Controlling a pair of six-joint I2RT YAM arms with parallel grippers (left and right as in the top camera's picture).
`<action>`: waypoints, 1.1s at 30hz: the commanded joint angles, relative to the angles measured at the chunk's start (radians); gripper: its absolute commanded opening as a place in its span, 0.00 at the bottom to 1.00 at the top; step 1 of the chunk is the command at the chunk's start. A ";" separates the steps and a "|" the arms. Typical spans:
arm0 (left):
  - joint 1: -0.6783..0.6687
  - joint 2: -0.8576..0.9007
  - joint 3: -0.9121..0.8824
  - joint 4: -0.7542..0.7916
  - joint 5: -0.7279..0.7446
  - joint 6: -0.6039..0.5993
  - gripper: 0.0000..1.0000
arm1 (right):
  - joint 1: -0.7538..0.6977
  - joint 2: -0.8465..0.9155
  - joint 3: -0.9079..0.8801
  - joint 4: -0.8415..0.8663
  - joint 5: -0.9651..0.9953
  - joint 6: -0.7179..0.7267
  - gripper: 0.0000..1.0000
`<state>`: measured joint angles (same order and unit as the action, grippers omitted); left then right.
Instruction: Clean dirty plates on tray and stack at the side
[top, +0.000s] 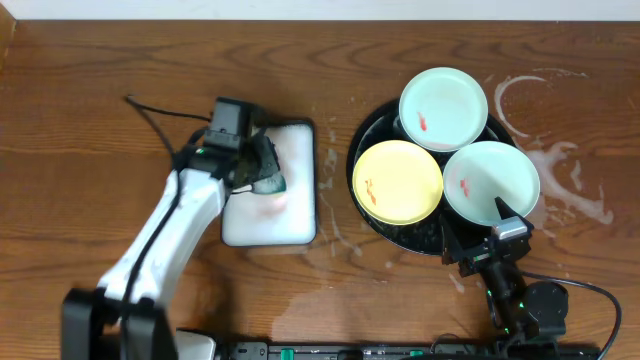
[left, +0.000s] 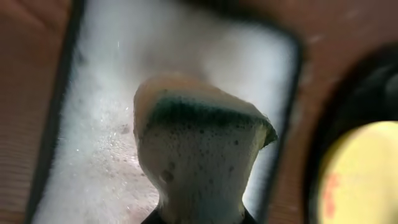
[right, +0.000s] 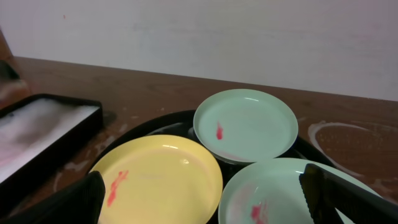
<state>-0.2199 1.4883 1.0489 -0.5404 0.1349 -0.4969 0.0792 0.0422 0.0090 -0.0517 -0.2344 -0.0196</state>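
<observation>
Fingers of your right gripper (top: 478, 225) stand wide apart with nothing between them, at the near rim of the black tray (top: 410, 238), one finger reaching in over that rim. All three plates lie on the black tray, the two mint ones sticking out over its rim. Just past the gripper, on the tray's near right, you have the near mint plate (top: 491, 178), with a red smear on its left part. Next to it, on the tray's near left, sits the yellow plate (top: 398, 181), its edge right against its neighbour's, with a red-orange streak along its left side. Level with these two and well to the left of the black tray, your left gripper (top: 262, 172) is clamped on a sponge (left: 199, 149), dark green on one face and coated in suds. It holds the sponge over the foam tray (top: 295, 140), a white rectangular tray full of lather that lies on the worktop (top: 100, 100) just left of the black tray. Farther back, at the black tray's far side, lies the far mint plate (top: 443, 108), with a small red mark near its middle. Its near edge meets the other two, and you cannot tell whether it rests on them. Right of the black tray and toward the far side, whitish streaks (top: 570, 170) and a pale ring mark the wooden worktop.
</observation>
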 joint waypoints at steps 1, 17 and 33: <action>0.000 -0.074 0.023 0.000 -0.005 0.010 0.08 | 0.007 0.000 -0.003 -0.001 0.002 -0.012 0.99; 0.001 0.168 -0.031 0.113 -0.125 0.010 0.08 | 0.007 0.000 -0.003 -0.001 0.002 -0.012 0.99; 0.001 0.036 -0.028 0.096 -0.120 0.009 0.08 | 0.007 0.000 -0.003 -0.001 0.002 -0.012 0.99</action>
<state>-0.2195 1.5951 1.0138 -0.4309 0.0338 -0.4969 0.0792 0.0422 0.0090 -0.0517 -0.2344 -0.0196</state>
